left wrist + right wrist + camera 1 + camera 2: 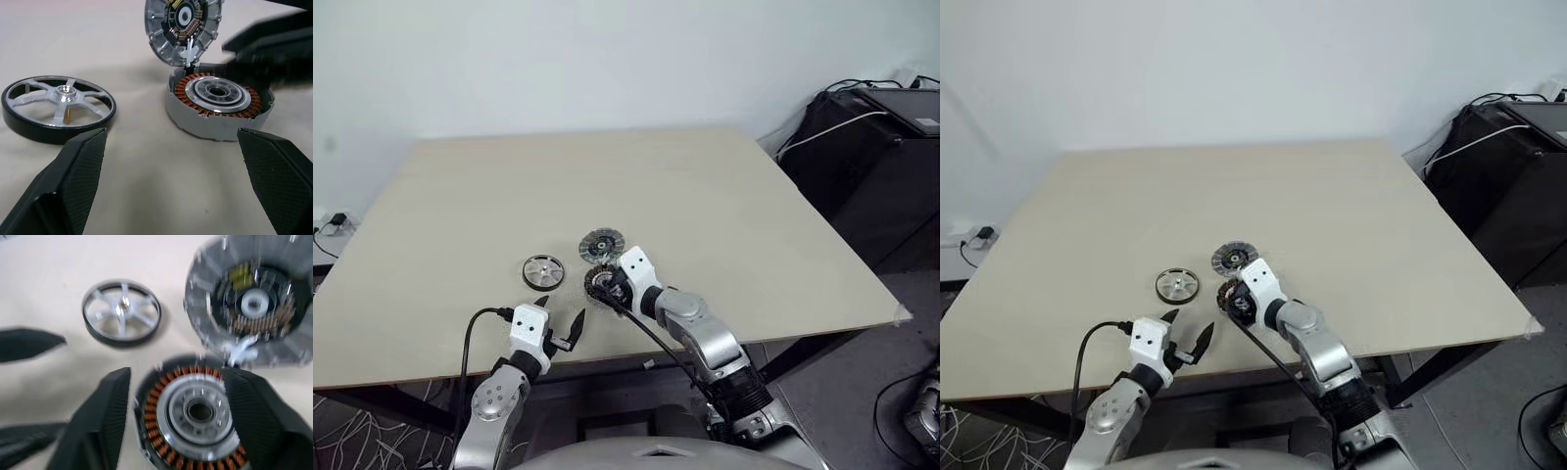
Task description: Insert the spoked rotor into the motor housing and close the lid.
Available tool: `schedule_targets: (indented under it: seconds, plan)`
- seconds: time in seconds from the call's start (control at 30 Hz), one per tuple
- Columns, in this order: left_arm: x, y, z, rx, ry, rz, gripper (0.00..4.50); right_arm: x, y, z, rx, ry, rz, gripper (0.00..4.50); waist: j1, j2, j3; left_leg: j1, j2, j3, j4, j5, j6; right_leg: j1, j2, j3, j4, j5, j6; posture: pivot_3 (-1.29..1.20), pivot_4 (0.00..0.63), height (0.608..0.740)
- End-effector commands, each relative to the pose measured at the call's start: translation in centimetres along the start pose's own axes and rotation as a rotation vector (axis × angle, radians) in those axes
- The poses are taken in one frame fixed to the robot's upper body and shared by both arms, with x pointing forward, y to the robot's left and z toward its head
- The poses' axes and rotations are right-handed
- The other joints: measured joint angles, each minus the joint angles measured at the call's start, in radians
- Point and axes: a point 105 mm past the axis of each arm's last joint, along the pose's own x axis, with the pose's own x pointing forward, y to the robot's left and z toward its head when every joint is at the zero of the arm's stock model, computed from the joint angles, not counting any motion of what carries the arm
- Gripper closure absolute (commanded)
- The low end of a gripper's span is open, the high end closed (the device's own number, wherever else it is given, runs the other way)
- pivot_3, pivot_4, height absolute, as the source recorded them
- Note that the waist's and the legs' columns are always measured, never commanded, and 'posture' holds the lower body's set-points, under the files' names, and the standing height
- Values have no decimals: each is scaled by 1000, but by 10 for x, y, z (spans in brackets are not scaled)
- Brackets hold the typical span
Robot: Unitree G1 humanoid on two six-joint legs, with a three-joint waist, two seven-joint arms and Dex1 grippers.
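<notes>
Pale wood makes up the surface point(705, 196), and most of it lies bare, with wide open room toward the far edge and both sides. We work near the front edge, where our three parts sit close together. Beyond the right edge stands a dark cabinet point(871, 166) with cables draped over it; a white wall rises behind.

Our rotor point(543, 271) lies flat on the left of the group: a shiny silver spoked wheel with a dark rim and a central hub. Our housing point(598, 281) sits just right of it, a grey cup ringed with copper-brown windings around a pale silver centre. Our lid point(601, 243) is just behind the housing, a grey finned cap with a dark centre; from our left wrist it looks tilted up on edge and joined to the housing by a small white piece.

Our left gripper point(560, 330) hovers near the front edge, jaws wide apart and empty. Our right gripper point(171, 431) is over the right part of the housing, jaws partly open; we cannot tell whether they touch it, and its far side is hidden.
</notes>
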Motion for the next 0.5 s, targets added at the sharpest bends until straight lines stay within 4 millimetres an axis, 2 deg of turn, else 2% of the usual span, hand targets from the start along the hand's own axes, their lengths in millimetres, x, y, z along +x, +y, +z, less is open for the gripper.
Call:
schedule_targets:
  seconds: [0.03, 0.17, 0.23, 0.33, 0.5]
  plan:
    - [4, -2, 8, 9, -32, -13, 0, -3, 2, 15, -36, -43, -10, 2555, 0, 0, 0, 0, 0, 0, 0, 0, 0, 0, 0, 0, 0, 0, 0, 0, 0, 740]
    - [3, 0, 9, 21, -40, 2, 0, -7, 3, 17, -54, -53, -21, 3812, 1, 0, 0, 0, 0, 0, 0, 0, 0, 0, 0, 0, 0, 0, 0, 0, 0, 740]
    - [2, 14, 15, 48, -76, 94, 0, -15, 3, 19, -79, -71, -29, 4485, 3, 0, 0, -1, 0, 0, 0, 0, 1, 0, 0, 0, 0, 0, -1, 0, 0, 740]
    - [-2, 43, 29, 87, -148, 286, 0, -28, -3, 15, -81, -73, -59, 4485, 11, -2, 0, -1, 0, 0, 0, 0, 1, 0, -1, 0, 0, 0, -1, 0, 0, 740]
    - [-7, 76, 32, -47, -144, 450, 0, -50, -19, 0, -41, -34, -142, 4485, 24, -3, 0, 0, 0, 0, 0, 0, 0, 0, 0, -1, 0, 0, 0, 0, 0, 740]
